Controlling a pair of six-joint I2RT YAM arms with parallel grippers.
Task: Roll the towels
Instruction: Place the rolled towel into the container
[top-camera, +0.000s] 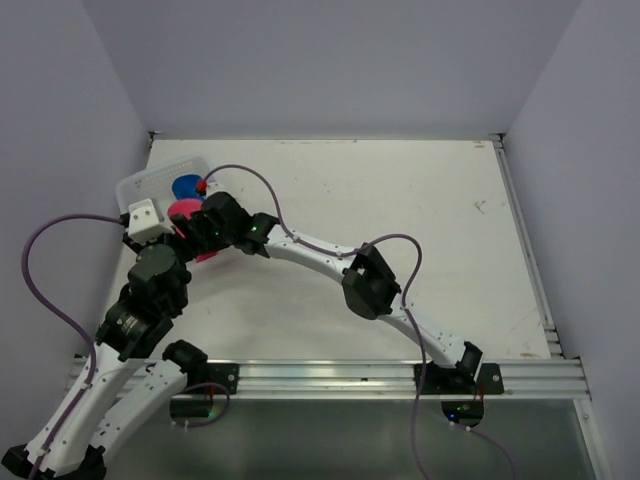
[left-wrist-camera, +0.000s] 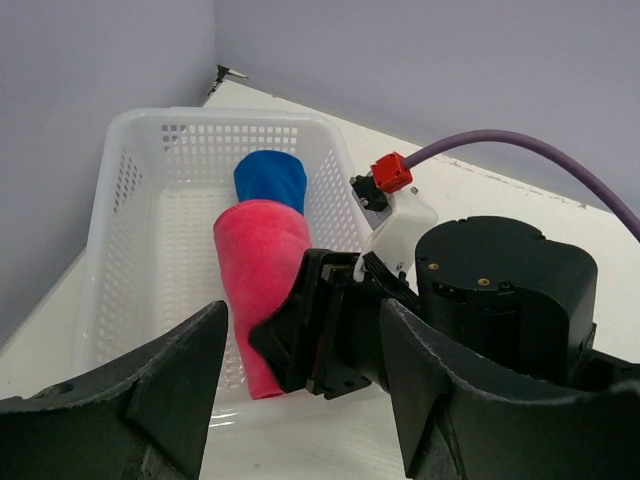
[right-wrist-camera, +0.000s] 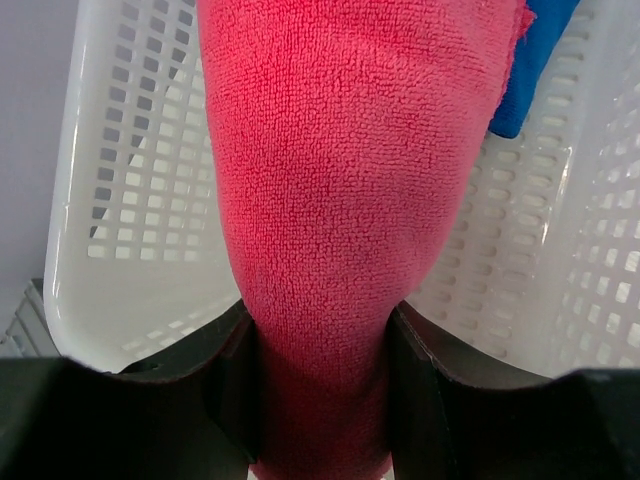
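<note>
From where I stand, the white slotted basket (left-wrist-camera: 150, 150) sits at about 10 o'clock on the table (top-camera: 400, 200), close to the corner where the left wall (top-camera: 60, 120) meets the far one. Both towels are rolled; the blue one lies inside it, and the pink one is still being lowered in. The pink towel (right-wrist-camera: 320, 200) is held lengthways, and the right gripper (right-wrist-camera: 320, 400) is closed on its near end, one black finger pressed into each side of the roll. The blue towel (left-wrist-camera: 270, 180) lies just beyond it, against its far end toward 1 o'clock. The left gripper (left-wrist-camera: 305, 330) hangs just behind the right one at the basket's near rim, its jaws spread wide with nothing between them. The basket's walls close in on both rolls, and the left arm crowds the near side, while the right arm comes in from about 4 o'clock. The widest room lies toward 3 o'clock across the white tabletop.
</note>
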